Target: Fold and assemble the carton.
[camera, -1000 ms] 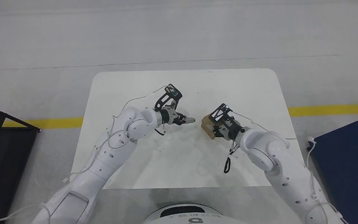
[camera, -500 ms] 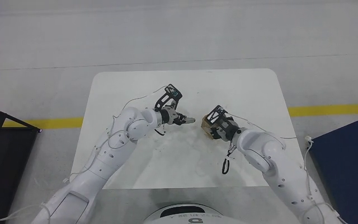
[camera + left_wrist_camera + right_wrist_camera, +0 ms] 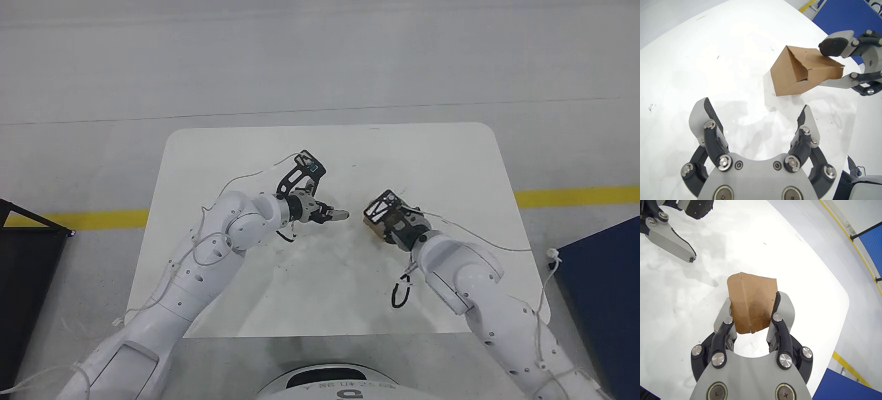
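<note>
Left wrist view: the carton is a small brown box, tilted, over the middle of the desk. Its lowest corner is at or just above the surface; I cannot tell whether it touches. The end turned this way is only part closed. One flap slants inward and leaves a dark slot beside it. The right gripper clamps the far end, one pad on the upper face and one finger under the lower face. The left gripper hangs nearer the camera with its jaws spread wide and nothing between them, near the carton but clear of it.

Right wrist view: the carton sits between this gripper's two fingers, pinched across opposite faces, with a crease running along the panel that shows. The left gripper's fingers are off beyond it, apart from the cardboard.

Top view: both grippers face each other around the middle of the desk, a little towards its right edge, with a small gap between the left fingertips and the carton.

The step in hand looks like closing the end flaps, with the right arm presenting the unfinished end to the left. The next move calls for the right gripper to go on working the carton and shift it slightly towards the left gripper, which stays where it is. The right grip must hold firm enough to keep the carton steady without crushing the walls.
</note>
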Robot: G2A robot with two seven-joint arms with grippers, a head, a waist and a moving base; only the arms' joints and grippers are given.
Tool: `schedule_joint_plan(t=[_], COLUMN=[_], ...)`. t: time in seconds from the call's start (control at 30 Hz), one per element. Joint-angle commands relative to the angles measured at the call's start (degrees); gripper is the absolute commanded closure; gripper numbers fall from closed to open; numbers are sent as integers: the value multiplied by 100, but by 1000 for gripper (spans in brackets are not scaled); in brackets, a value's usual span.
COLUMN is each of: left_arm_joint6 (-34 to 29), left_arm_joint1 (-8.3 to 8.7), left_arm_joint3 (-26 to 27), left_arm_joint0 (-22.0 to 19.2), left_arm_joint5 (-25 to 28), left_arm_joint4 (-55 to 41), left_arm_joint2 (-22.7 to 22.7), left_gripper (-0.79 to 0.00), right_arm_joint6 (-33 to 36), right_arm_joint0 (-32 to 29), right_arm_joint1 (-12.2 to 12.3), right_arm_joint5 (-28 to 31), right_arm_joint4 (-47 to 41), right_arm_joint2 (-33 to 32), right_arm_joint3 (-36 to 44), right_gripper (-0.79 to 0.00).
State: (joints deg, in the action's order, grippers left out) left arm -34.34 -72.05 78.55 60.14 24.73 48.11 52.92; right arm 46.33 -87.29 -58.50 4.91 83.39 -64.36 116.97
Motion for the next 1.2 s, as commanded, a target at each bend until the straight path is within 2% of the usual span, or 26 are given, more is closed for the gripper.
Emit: schedule_joint_plan(t=[0.0, 0.03, 0.3, 0.57, 0.77, 0.9, 0.93, 1.0, 1.07, 1.17], left_arm_joint6=[0, 0, 0, 0, 0, 0, 0, 0, 0, 0], left_arm_joint1=[0, 0, 0, 0, 0, 0, 0, 0, 0, 0], left_arm_joint3=[0, 0, 0, 0, 0, 0, 0, 0, 0, 0], left_arm_joint0=[0, 0, 0, 0, 0, 0, 0, 0, 0, 0], left_arm_joint5=[0, 0, 0, 0, 0, 0, 0, 0, 0, 0], left_arm_joint4=[0, 0, 0, 0, 0, 0, 0, 0, 0, 0], left_arm_joint2=[0, 0, 0, 0, 0, 0, 0, 0, 0, 0], left_gripper=[-785, -785, -785, -785, -785, -785, -785, -785, -785, -785], right_arm_joint6=[24, 38, 185, 428, 636, 685, 662, 627, 570, 362], right_arm_joint0=[13, 21, 84, -1, 35, 57, 58, 35, -1, -83], right_arm_joint1=[-10, -17, -60, -80, -120, -162, -171, -180, -184, -189], right_arm_joint5=[-12, -13, -23, 48, 202, 201, 206, 247, 311, 483], right_arm_joint4=[45, 75, 429, 1306, 1319, 953, 816, 543, 245, -573], right_arm_joint2=[13, 24, 95, 221, 240, 216, 188, 115, 10, -211], right_arm_joint3=[-2, -6, 62, 325, 332, 303, 301, 319, 344, 369], right_gripper=[-86, 0, 0, 0, 0, 0, -262, -493, -656, -733])
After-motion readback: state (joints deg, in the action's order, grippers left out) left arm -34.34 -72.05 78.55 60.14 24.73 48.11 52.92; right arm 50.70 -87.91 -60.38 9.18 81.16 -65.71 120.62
